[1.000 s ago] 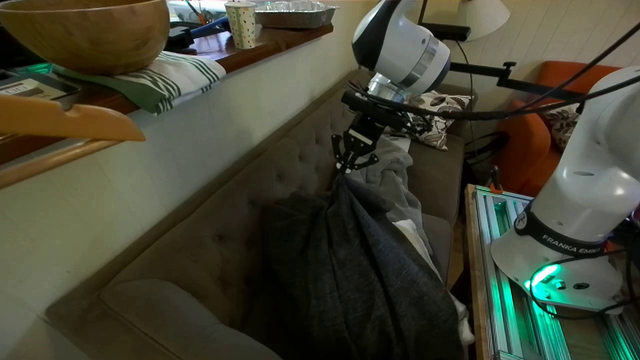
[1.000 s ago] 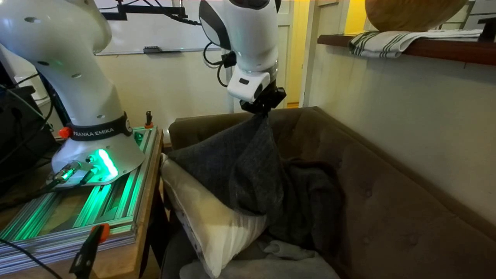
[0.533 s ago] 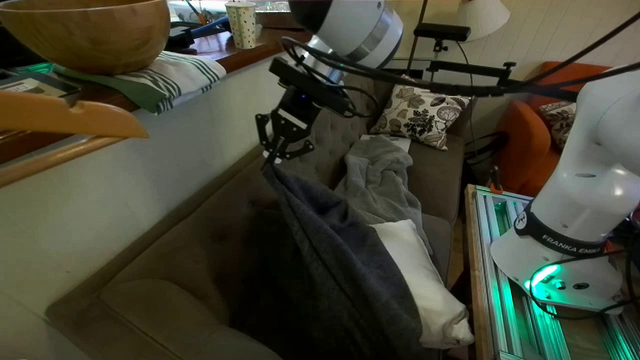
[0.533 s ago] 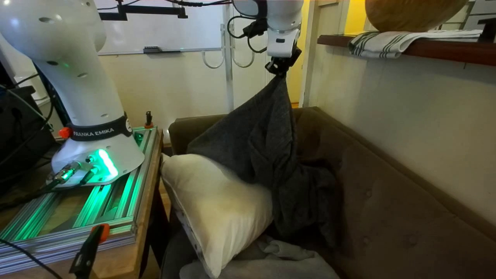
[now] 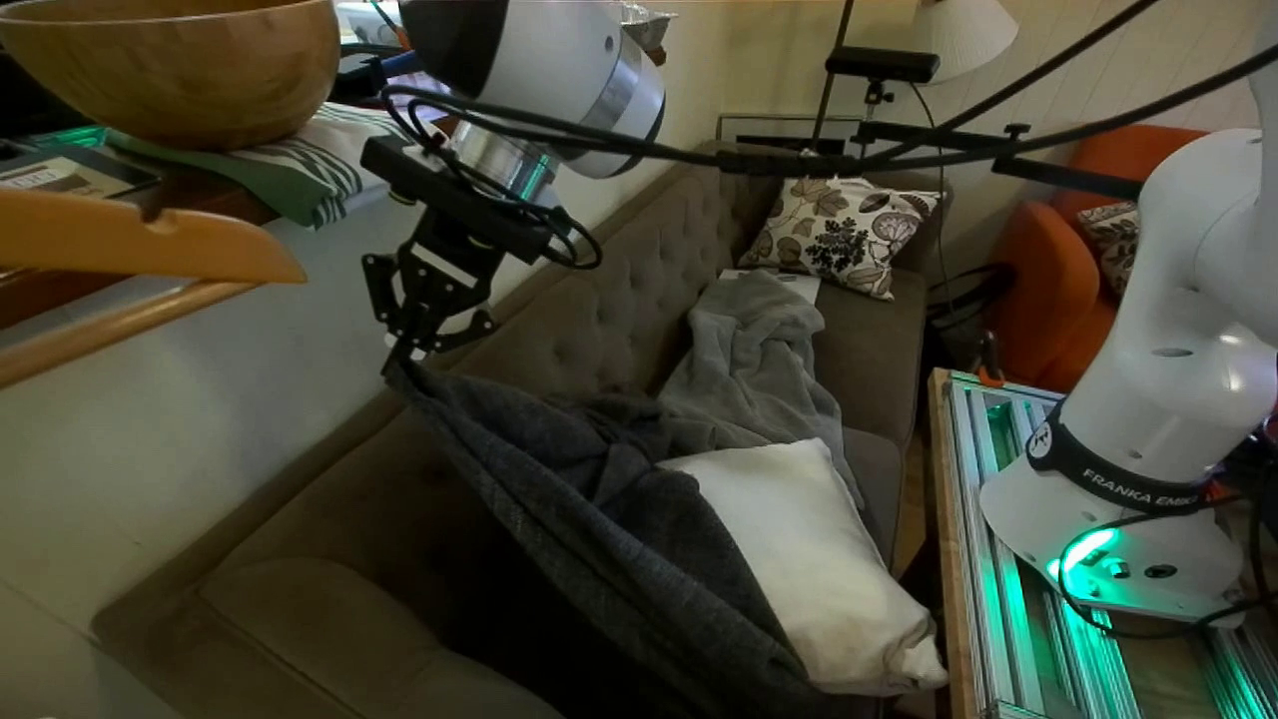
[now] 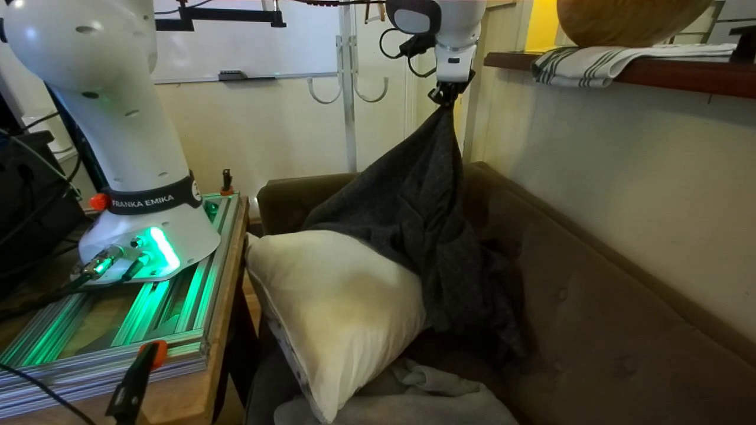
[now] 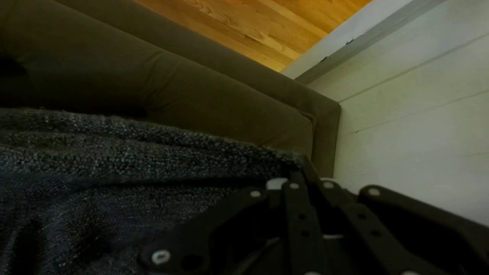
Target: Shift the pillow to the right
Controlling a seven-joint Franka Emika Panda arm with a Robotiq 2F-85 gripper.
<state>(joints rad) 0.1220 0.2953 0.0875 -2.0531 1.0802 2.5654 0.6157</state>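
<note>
In an exterior view I could not see one side of the pillow (image 5: 799,564): the dark grey blanket (image 5: 599,499) hid it. The wrist view cut this blanket at left, and both exterior views cut the wooden bowl (image 5: 180,80).

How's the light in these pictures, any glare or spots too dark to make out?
In both exterior views, the base light glares green and tints the metal rails; in an exterior view, the pillow shows bright, while the sofa falls into deep shadow under the dark grey blanket; in the wrist view, the wall is pale but the pincer nearly black.
</note>
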